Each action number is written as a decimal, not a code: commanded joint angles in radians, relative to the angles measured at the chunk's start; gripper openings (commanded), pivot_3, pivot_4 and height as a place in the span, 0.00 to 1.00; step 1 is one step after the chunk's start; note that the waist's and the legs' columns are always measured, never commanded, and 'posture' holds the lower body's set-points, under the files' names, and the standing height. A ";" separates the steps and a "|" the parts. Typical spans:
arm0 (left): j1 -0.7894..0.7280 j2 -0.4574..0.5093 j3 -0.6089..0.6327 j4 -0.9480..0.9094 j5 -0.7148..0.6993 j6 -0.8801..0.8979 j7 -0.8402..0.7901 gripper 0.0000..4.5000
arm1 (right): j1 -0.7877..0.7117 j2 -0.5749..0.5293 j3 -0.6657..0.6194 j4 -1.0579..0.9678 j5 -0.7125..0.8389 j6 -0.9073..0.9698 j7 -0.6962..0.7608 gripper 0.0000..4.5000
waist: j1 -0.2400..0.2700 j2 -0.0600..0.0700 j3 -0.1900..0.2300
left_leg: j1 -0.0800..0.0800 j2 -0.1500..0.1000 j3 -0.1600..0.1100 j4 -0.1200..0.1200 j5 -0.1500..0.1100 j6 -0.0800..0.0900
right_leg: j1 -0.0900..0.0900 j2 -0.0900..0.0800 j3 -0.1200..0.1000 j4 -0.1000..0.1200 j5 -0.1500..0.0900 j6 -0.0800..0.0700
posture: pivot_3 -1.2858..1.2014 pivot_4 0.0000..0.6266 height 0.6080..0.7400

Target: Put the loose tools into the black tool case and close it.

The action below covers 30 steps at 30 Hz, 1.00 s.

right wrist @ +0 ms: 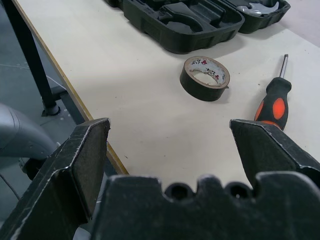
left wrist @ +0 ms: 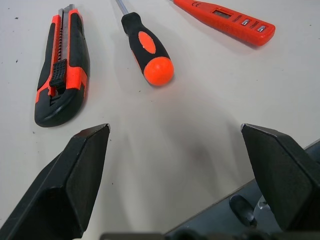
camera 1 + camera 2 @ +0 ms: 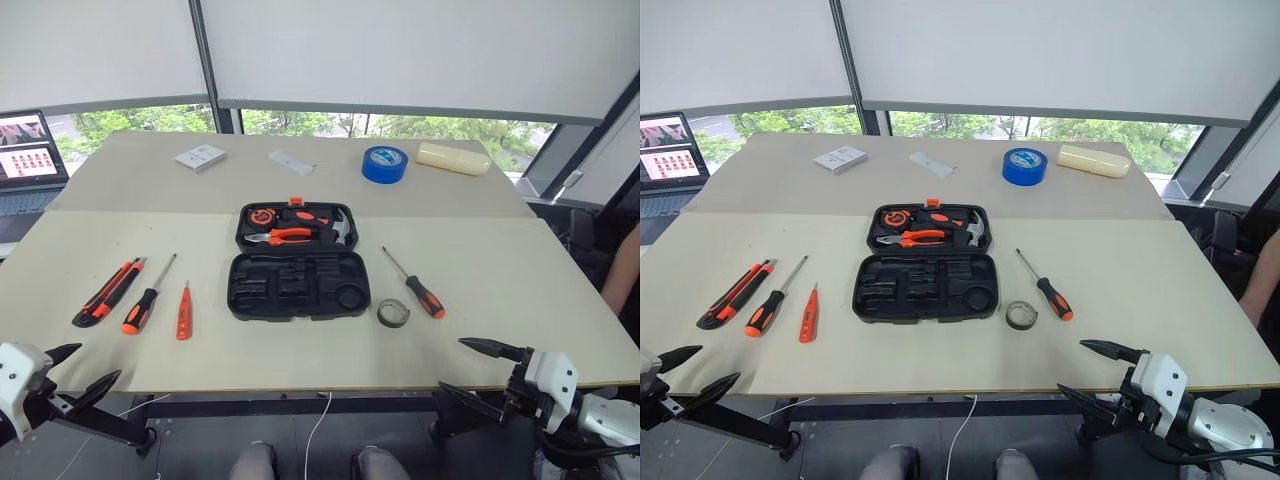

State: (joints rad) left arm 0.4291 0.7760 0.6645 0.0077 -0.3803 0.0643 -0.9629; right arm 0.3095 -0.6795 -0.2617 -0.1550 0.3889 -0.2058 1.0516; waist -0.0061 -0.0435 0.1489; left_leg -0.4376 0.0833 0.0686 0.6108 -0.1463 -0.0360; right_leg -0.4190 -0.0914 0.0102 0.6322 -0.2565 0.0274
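Both grippers, left (image 3: pixel 88 368) and right (image 3: pixel 478 368), hang empty with fingers spread wide just off the tabletop's (image 3: pixel 520 270) near edge in the head views; black tool case (image 3: pixel 298 285) lies open mid-table, utility knife (image 3: pixel 108 292), long screwdriver (image 3: pixel 147 296) and tester screwdriver (image 3: pixel 184 312) toward the left edge, tape ring (image 3: pixel 393 313) and second screwdriver (image 3: pixel 418 287) right of the case. Left wrist view: knife, screwdriver handle and tester lie apart beyond parted fingers. Right wrist view: tape ring near the case's corner, screwdriver just beside it.

Two screwdrivers (image 3: pixel 146 298) (image 3: pixel 418 287), one tester (image 3: pixel 184 312), one knife (image 3: pixel 107 293), two tape rolls (image 3: pixel 393 313) (image 3: pixel 384 163), one case (image 3: pixel 297 262).
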 commanded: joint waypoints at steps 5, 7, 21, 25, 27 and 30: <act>-0.007 -0.064 0.196 0.047 -0.218 0.355 0.185 1.00 | -0.228 0.076 0.037 -0.194 0.218 0.168 -0.114 0.99 | -0.023 -0.001 0.001 | 0.000 0.001 -0.001 0.001 0.000 0.000 | -0.002 0.000 0.001 0.007 0.003 0.000 | 0.52 0.24 1.00; -0.004 -0.058 0.224 0.015 -0.260 0.423 0.197 1.00 | -0.280 0.088 0.040 -0.209 0.226 0.182 -0.130 0.99 | -0.022 -0.003 0.001 | 0.002 0.000 -0.003 0.002 0.000 0.001 | -0.001 0.000 0.000 0.010 0.002 -0.001 | 0.52 0.24 1.00; -0.416 0.149 -0.116 -0.124 -0.241 0.872 0.433 1.00 | -0.373 0.095 0.115 -0.189 0.187 0.181 -0.087 0.99 | 0.019 -0.006 0.000 | 0.004 0.001 0.000 0.002 0.000 -0.001 | -0.002 -0.001 -0.002 0.010 0.003 -0.003 | 0.52 0.24 1.00; -0.503 0.142 -0.217 -0.069 -0.180 0.899 0.475 1.00 | -0.378 0.093 0.124 -0.189 0.181 0.175 -0.070 0.99 | 0.000 -0.006 0.000 | 0.004 0.000 0.000 0.001 0.001 0.000 | -0.001 0.002 0.002 0.011 0.007 -0.003 | 0.52 0.24 1.00; -0.549 0.122 -0.258 -0.039 -0.161 0.918 0.496 1.00 | -0.382 0.097 0.125 -0.186 0.177 0.168 -0.067 0.99 | -0.004 -0.006 0.000 | 0.004 0.001 -0.001 0.000 0.004 0.006 | -0.002 0.004 0.002 0.013 0.006 -0.004 | 0.52 0.24 1.00; -0.607 0.097 -0.299 0.012 -0.124 0.920 0.524 0.82 | -0.377 0.100 0.121 -0.180 0.174 0.158 -0.057 1.00 | -0.002 -0.006 0.000 | 0.004 0.001 -0.002 -0.001 0.004 0.006 | -0.002 0.005 0.002 0.014 0.005 -0.004 | 0.52 0.24 1.00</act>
State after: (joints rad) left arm -0.1644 0.8746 0.3737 0.0056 -0.5249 0.9825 -0.4483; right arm -0.0629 -0.5764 -0.1257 -0.3211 0.5617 -0.0242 0.9877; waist -0.0085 -0.0495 0.1491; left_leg -0.4340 0.0840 0.0665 0.6096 -0.1423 -0.0305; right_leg -0.4209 -0.0864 0.0121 0.6466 -0.2519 0.0237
